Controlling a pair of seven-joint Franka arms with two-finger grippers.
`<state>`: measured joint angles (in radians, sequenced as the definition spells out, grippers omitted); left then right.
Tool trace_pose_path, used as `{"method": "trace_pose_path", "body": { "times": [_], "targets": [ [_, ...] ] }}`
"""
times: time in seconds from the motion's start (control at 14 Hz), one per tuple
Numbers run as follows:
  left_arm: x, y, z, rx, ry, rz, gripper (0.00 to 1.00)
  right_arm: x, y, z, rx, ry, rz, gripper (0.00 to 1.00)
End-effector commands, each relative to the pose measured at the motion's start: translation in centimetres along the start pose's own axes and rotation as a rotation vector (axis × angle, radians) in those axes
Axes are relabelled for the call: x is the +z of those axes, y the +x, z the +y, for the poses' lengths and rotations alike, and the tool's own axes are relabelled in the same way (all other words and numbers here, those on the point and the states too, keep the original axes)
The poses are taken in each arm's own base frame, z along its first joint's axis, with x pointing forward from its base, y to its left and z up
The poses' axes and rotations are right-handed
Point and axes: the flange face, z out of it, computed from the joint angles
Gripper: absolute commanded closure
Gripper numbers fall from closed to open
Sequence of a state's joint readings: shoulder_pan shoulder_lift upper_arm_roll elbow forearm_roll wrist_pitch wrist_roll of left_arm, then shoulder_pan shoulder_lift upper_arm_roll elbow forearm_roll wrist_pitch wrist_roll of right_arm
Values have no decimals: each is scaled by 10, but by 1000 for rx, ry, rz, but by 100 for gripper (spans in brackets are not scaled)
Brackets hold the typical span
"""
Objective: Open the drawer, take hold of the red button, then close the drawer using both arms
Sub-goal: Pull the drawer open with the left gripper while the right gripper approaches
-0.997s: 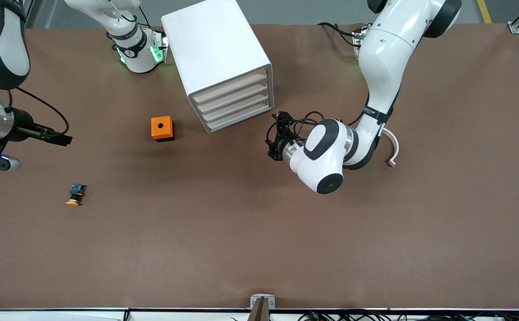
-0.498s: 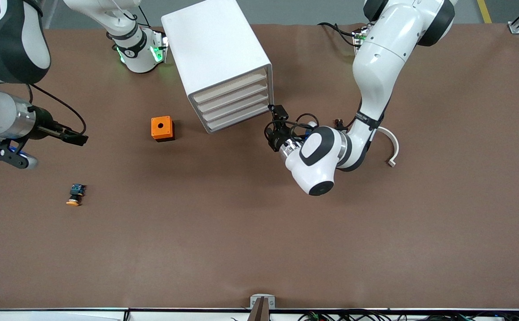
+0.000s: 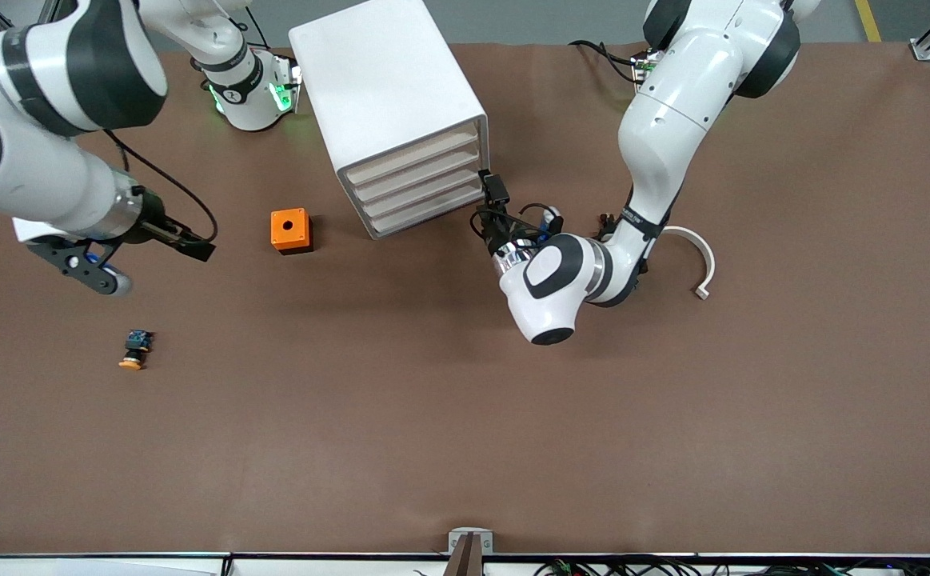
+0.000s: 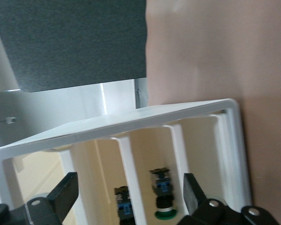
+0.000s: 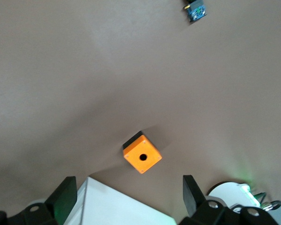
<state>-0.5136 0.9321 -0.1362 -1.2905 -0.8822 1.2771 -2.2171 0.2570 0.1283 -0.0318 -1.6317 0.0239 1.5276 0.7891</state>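
Note:
The white drawer cabinet (image 3: 389,96) stands at the back middle of the table, its four drawer fronts (image 3: 421,188) flush with its face. My left gripper (image 3: 490,196) is open, close in front of the cabinet's corner toward the left arm's end. In the left wrist view (image 4: 129,197) its fingers frame the cream drawer slots (image 4: 145,154). Inside them lie a green-capped button (image 4: 163,197) and another blue-backed button (image 4: 124,206) whose cap is hidden. No red-capped button shows. My right gripper (image 3: 195,250) is open and empty over bare table beside the orange box (image 3: 291,230).
An orange-yellow capped button (image 3: 135,350) lies on the table toward the right arm's end, also in the right wrist view (image 5: 195,9). The orange box with a round hole shows there too (image 5: 142,156). A white curved piece (image 3: 698,260) lies toward the left arm's end.
My left gripper has moved up to the cabinet's front corner. My right arm has swung in over the table toward the orange box. Nothing was taken hold of.

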Motion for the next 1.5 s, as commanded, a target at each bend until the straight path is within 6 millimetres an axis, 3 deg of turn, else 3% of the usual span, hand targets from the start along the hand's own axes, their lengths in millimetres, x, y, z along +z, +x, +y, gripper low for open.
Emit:
{"method": "trace_pose_path", "body": {
  "times": [0.0,0.21,0.5,1.07,1.42],
  "targets": [
    [10,-12,-8,-14,38,8,5,-4,-18,-6,70,49,-15,0],
    [19,-14,-3,-16,44,20,32,-4,-39,-29,110,65,-6,0],
    [19,-15,5,33,49,-13,45,-3,-47,-39,138,71,-1,0],
    [39,-23,16,24,69,-22,49,-2,-87,-78,198,100,32,0],
    [65,-35,14,31,77,12,49,3,-102,-94,226,107,39,0]
  ]
}}
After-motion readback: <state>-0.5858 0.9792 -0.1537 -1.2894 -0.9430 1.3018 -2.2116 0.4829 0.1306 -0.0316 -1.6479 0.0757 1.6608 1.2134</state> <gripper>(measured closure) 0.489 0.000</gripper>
